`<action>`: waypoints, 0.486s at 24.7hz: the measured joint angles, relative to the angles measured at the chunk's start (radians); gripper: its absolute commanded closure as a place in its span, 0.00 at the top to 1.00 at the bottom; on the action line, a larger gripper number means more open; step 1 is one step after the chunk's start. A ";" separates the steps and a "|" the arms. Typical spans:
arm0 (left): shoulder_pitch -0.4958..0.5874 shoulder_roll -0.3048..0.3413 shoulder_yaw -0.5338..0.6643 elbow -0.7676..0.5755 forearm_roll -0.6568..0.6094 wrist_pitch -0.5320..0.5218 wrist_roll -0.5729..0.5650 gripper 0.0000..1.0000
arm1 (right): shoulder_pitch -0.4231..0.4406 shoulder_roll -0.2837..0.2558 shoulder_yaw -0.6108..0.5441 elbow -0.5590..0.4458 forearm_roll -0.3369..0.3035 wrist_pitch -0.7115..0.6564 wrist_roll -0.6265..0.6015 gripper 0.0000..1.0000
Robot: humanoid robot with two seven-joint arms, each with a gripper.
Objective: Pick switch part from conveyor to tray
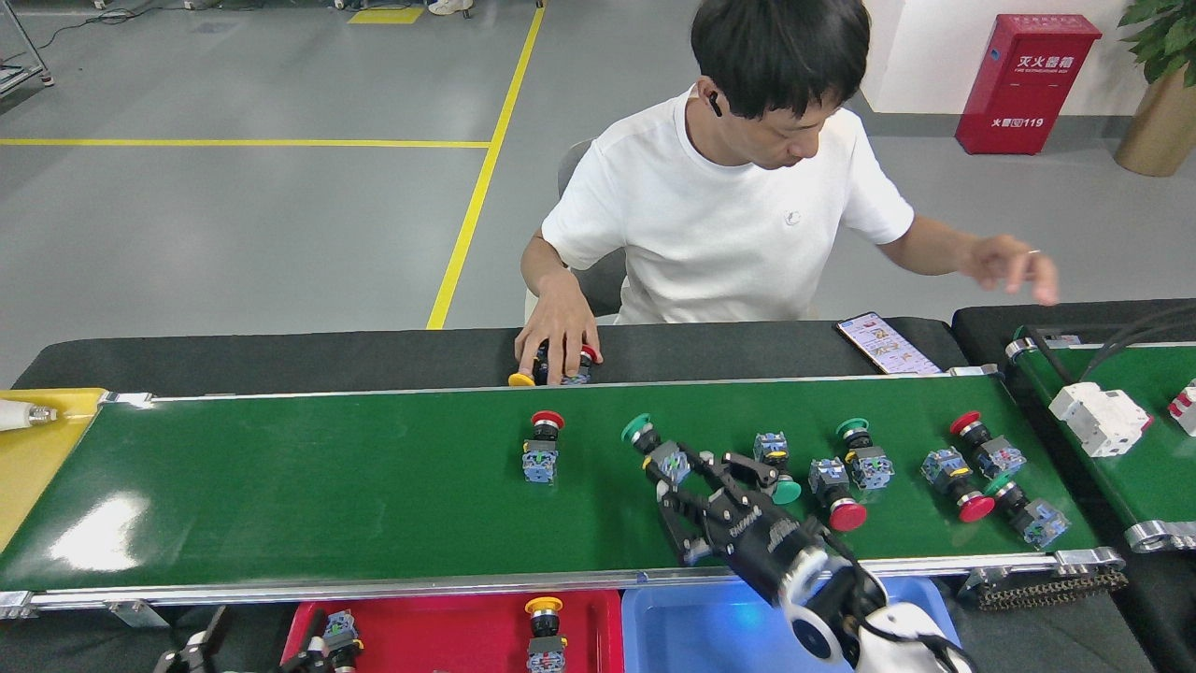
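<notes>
The conveyor (280, 486) carries switch parts; my right gripper (696, 491) holds its fingers closed on the green-capped switch part (654, 447). Low at the tray (448, 631), my left gripper (280, 654) is open, having let go of a switch. Red cabinet (1023, 79): "119".

A single head view looks forward and steeply down, from close above the near rail of the long glossy dark-green conveyor belt (308, 486), which spans nearly the full width. Just nearer than the belt, the shallow red plastic tray (448, 631) is cut by the bottom edge; beyond the belt, grey floor recedes.
</notes>
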 measured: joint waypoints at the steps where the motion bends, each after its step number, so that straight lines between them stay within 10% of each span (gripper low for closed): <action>1: 0.000 0.000 0.009 0.003 0.002 0.003 -0.002 1.00 | 0.024 0.000 0.000 -0.021 -0.002 -0.041 0.002 0.27; 4: 0.001 0.000 0.011 0.003 0.005 0.002 -0.005 1.00 | 0.085 0.004 0.010 -0.059 -0.002 -0.129 0.021 0.86; 12: -0.170 0.002 -0.126 0.015 -0.024 -0.005 -0.071 1.00 | 0.091 0.127 0.060 -0.061 0.003 -0.190 0.104 0.97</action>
